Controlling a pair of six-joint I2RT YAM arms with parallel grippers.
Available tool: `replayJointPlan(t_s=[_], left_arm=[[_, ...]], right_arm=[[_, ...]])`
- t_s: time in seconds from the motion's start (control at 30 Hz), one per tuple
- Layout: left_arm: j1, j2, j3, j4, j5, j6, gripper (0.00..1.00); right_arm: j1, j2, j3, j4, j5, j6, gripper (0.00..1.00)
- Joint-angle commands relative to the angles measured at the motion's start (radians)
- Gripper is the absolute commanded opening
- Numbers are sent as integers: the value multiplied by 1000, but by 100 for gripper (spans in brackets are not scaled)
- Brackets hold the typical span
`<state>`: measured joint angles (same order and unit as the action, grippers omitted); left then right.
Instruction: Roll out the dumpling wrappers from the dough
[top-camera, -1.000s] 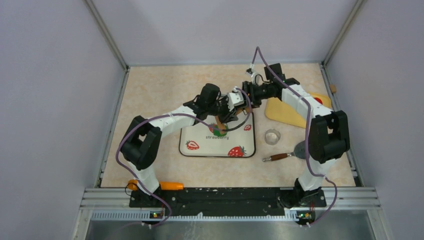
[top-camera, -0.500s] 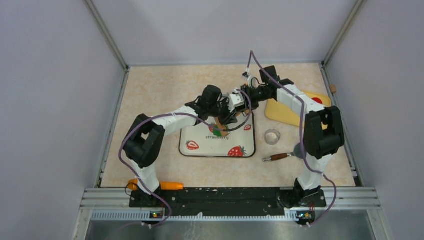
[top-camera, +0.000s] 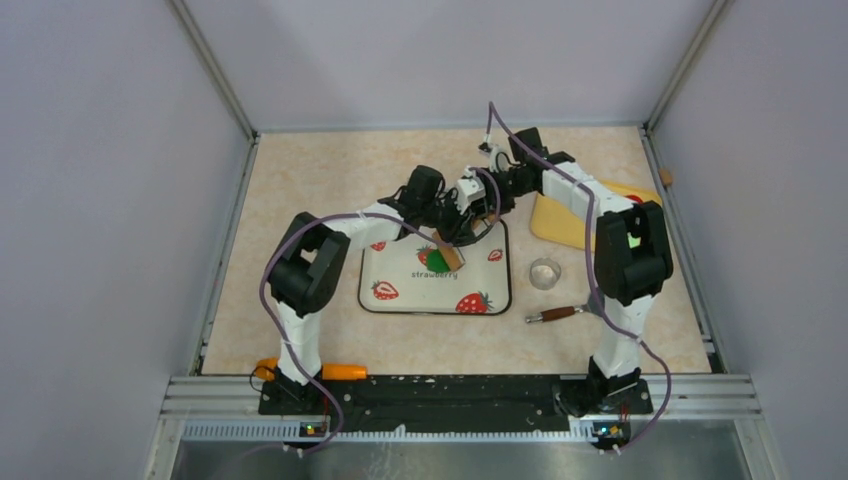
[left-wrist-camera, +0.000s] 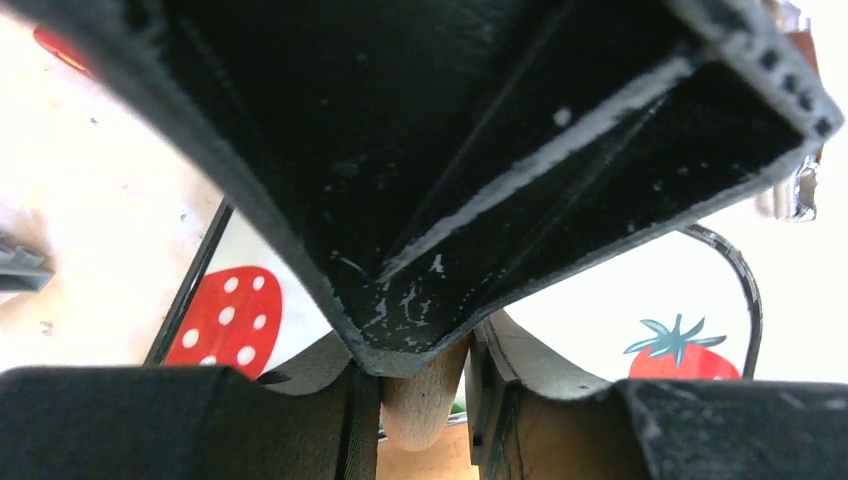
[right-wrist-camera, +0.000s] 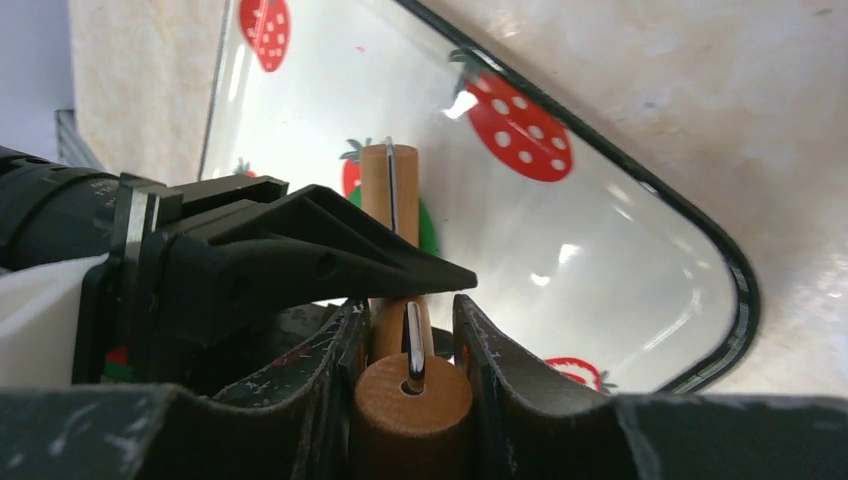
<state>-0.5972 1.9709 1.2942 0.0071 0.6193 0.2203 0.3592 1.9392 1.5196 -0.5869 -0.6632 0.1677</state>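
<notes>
The dark green dough (top-camera: 432, 261) lies flattened on the white strawberry tray (top-camera: 400, 298). A small wooden rolling pin (top-camera: 451, 256) is held over its right side. In the right wrist view the roller (right-wrist-camera: 389, 188) is over the dough (right-wrist-camera: 428, 228). My right gripper (top-camera: 497, 190) is shut on the end of the pin's wooden handle (right-wrist-camera: 410, 402). My left gripper (top-camera: 462, 215) is shut on the same handle (left-wrist-camera: 424, 402) just ahead of it, and the two grippers touch. No dumpling wrappers show.
A yellow board (top-camera: 560, 226) lies right of the tray, partly under my right arm. A clear round cutter (top-camera: 544, 272) and a wooden-handled tool (top-camera: 558, 313) lie at the tray's right. An orange object (top-camera: 342, 370) lies at the near edge.
Both grippers have moved down with the rolling pin. The roller has moved to the right side of the dough. The left stays shut and the right has closed.
</notes>
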Motion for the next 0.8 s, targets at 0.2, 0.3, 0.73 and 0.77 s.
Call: replayJointPlan(t_s=[0.2,0.3,0.73,0.77], left_arm=[[18,176,150,130,-40,-263,0],[17,190,167,130,-36,-278,0],[22,-32,211,-77,-35,-175,0],[26,-46,186,-83,-38,-177,0]], right_arm=[[21,58,27,-78,184,-81,0],[21,57,33,-79,188,-87,0],[41,-92,88,-92,-50,-74,0],[52,-82,80,-88,-55,-72,0]])
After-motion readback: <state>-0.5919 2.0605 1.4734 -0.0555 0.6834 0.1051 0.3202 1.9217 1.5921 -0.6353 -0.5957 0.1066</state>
